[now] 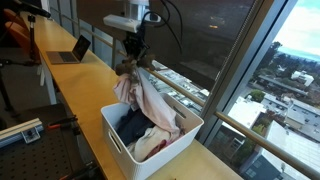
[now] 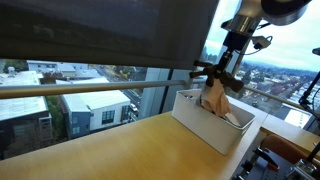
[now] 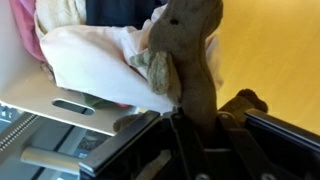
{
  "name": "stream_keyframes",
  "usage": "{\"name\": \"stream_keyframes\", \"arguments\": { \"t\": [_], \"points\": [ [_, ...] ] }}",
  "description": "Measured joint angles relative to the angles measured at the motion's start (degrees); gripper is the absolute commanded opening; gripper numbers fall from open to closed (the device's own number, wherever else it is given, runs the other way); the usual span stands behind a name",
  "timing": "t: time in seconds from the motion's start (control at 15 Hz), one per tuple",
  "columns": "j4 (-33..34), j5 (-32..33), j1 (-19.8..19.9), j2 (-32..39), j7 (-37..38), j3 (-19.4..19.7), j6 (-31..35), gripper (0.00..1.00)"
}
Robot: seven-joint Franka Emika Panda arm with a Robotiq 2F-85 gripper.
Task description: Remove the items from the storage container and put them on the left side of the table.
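An open grey laptop (image 1: 72,50), lid raised, is seen at ten o'clock in an exterior view. Something orange (image 1: 14,32) is glimpsed past it, toward the upper corner; what it is cannot be told. A dark roller blind (image 2: 100,30) is drawn over the upper glass in both exterior views. Under it a pale horizontal rail (image 2: 80,89) is seen, and city buildings (image 2: 95,108) are visible at eight o'clock.

The white bin (image 1: 118,146) sits lower centre of the frame on the long light-wood tabletop (image 1: 72,72), tall sides upright. A pale pink cloth (image 1: 143,95) hangs above it, its top pinched in the tool (image 1: 134,64), its lower end trailing into the bin. Inside lie a navy piece (image 1: 130,126) and a white piece (image 1: 152,148). At the wrist view's upper left is what may be a separate pink rag (image 3: 28,30).
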State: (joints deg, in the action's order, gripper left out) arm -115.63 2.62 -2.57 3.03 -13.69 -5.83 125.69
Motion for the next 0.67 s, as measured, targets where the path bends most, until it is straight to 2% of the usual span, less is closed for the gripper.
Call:
{"name": "stream_keyframes", "arguments": {
  "t": [0.27, 0.47, 0.67],
  "points": [
    [5.4, 1.0, -6.6, 0.9, 3.8, -4.4, -4.5, 0.04],
    [13.2, 3.6, -10.7, 5.9, 6.3, -6.9, -8.0, 0.04],
    [21.9, 5.1, -13.5, 12.1, 6.8, -7.5, -11.9, 0.04]
  ]
}}
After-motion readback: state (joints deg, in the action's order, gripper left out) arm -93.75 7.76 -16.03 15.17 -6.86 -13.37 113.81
